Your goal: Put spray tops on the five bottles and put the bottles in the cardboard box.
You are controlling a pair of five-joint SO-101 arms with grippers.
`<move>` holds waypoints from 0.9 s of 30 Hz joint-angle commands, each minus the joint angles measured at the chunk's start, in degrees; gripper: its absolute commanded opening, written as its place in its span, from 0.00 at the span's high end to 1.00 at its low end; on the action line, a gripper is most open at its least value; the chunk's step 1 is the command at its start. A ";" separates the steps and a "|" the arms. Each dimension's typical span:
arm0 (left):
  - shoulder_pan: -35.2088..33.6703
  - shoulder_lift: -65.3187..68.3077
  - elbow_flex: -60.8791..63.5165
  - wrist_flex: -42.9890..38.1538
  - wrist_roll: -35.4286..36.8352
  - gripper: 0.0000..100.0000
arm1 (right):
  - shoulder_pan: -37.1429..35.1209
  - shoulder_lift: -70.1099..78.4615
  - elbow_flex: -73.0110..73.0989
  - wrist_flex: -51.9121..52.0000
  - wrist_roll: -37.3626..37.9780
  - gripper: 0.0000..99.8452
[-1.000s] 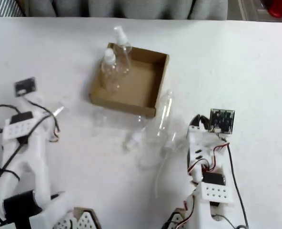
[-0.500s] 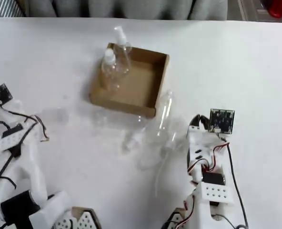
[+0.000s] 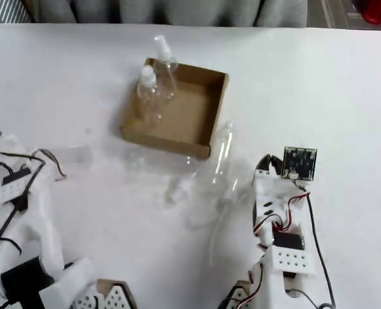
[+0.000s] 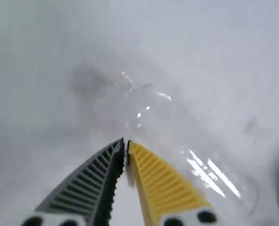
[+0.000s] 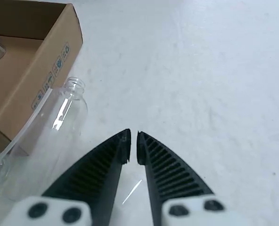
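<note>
The cardboard box [image 3: 197, 116] sits mid-table with two clear bottles in its far left corner, both wearing white spray tops [image 3: 148, 76]. A capless clear bottle [image 3: 220, 158] lies against the box's near right corner, also in the right wrist view [image 5: 59, 125] with a thin dip tube across it. More clear bottles lie in front of the box [image 3: 142, 161]. My right gripper [image 5: 133, 141] is shut and empty just beside the capless bottle. My left gripper [image 4: 126, 147] is shut and empty over the table, with a clear bottle [image 4: 191, 155] lying just beyond its tips.
The right arm [image 3: 277, 219] stands right of the loose bottles, the left arm [image 3: 17, 206] at the table's left edge. A loose spray top with its tube [image 3: 177, 190] lies among the bottles. White table extends on all sides of the box.
The left arm has swung leftward, away from the box, toward the table's left edge. The right arm and the other bottles have stayed put, but the bottle by the left gripper has shifted.
</note>
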 commanded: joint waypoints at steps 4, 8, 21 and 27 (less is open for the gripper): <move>0.92 -0.31 -10.02 9.67 9.85 0.78 | 0.66 -0.48 0.53 -1.19 0.00 0.98; 1.27 -0.22 -12.92 14.51 15.65 0.65 | 0.66 -0.48 0.53 -1.19 0.09 0.98; 0.92 0.22 -8.79 14.95 17.58 0.67 | 0.66 -0.48 0.53 -1.10 0.09 0.98; -0.48 3.74 -9.32 15.12 17.14 0.67 | 0.66 -0.48 0.53 -1.01 0.09 0.98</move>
